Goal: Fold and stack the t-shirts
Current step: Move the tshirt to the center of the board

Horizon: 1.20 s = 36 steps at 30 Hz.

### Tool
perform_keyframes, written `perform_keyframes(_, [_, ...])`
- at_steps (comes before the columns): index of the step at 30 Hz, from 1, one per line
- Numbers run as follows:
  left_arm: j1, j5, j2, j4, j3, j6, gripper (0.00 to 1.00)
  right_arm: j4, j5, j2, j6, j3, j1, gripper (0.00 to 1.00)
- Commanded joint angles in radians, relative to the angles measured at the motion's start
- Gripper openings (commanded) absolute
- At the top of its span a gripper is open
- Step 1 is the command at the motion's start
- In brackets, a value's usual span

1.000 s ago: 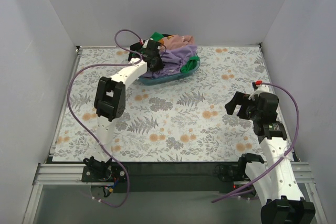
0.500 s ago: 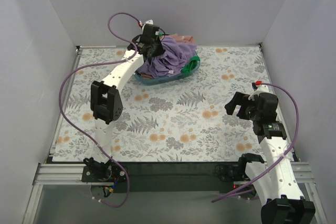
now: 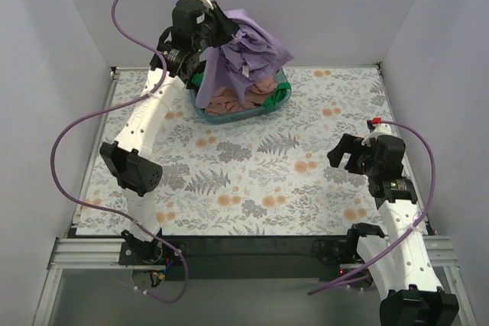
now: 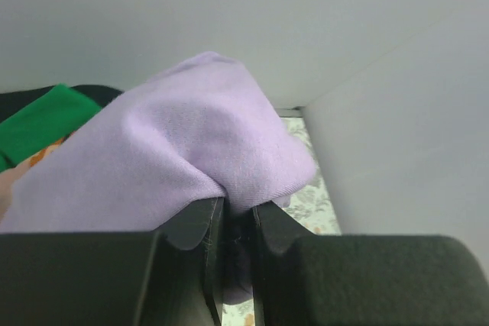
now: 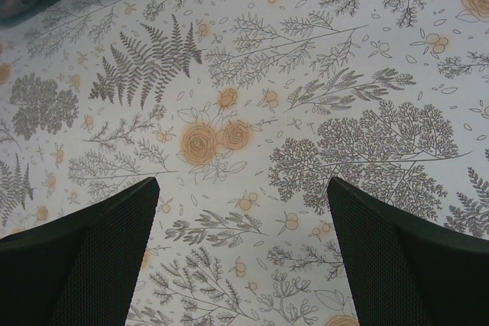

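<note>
Change over the last second: the left gripper (image 3: 219,27) has climbed from basket level to well above it, at 12 o'clock of the table (image 3: 252,181), hauling the lavender t-shirt (image 3: 248,55) up with it. The shirt hangs as a bunched drape, and its lower folds look to be touching the pile in the teal basket (image 3: 280,98) — not yet free. The left wrist view shows the jaws pinched tight on a fold of lavender cloth.

Now uncovered: the pink t-shirt (image 3: 229,101) filling the basket, and the green t-shirt (image 3: 281,86) at its 3 o'clock rim. My reading is that the first shirt is nearly out, nothing is laid flat, and no stack is started.

The right gripper (image 3: 348,155) is unchanged near 4 o'clock, with its fingers spread wide over bare table.

Hard to make out:
- Which part of the shirt I hold — collar, sleeve or hem — is lost in the bunching.
- A black t-shirt: only a dark sliver behind the green in the wrist view, so I cannot confirm it.
- The basket's far rim is hidden by the drape.
</note>
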<state>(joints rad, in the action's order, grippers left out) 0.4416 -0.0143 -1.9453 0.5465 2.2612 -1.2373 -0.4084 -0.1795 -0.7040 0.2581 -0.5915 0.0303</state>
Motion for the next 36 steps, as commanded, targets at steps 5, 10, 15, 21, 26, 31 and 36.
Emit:
perform_keyframes(5, [0.063,0.178,0.227,-0.118,-0.024,-0.007,0.00,0.042,-0.009,0.031,-0.013,-0.037,-0.001,0.98])
perform_keyframes(10, [0.175,0.218,0.402,-0.120,-0.161,-0.013,0.00,0.039,-0.015,0.096,-0.005,-0.057,-0.001,0.98])
perform_keyframes(15, [0.320,0.146,0.557,-0.125,-0.354,-0.048,0.00,-0.004,-0.002,0.164,0.036,-0.100,-0.001,0.98])
perform_keyframes(21, [0.347,-0.082,0.670,-0.126,-0.609,-0.119,0.05,-0.156,0.041,0.185,0.056,-0.131,-0.001,0.98])
perform_keyframes(26, [0.344,-0.280,0.657,-0.050,-0.883,-0.188,0.36,-0.210,0.000,0.179,0.050,-0.114,-0.001,0.98])
perform_keyframes(31, [0.296,-0.452,0.491,0.137,-0.908,-0.261,0.98,-0.224,-0.146,0.127,0.055,-0.107,-0.003,0.98])
perform_keyframes(36, [0.292,-0.500,0.598,0.248,-1.092,-0.392,0.98,-0.175,-0.099,0.064,0.118,-0.045,-0.165,0.98])
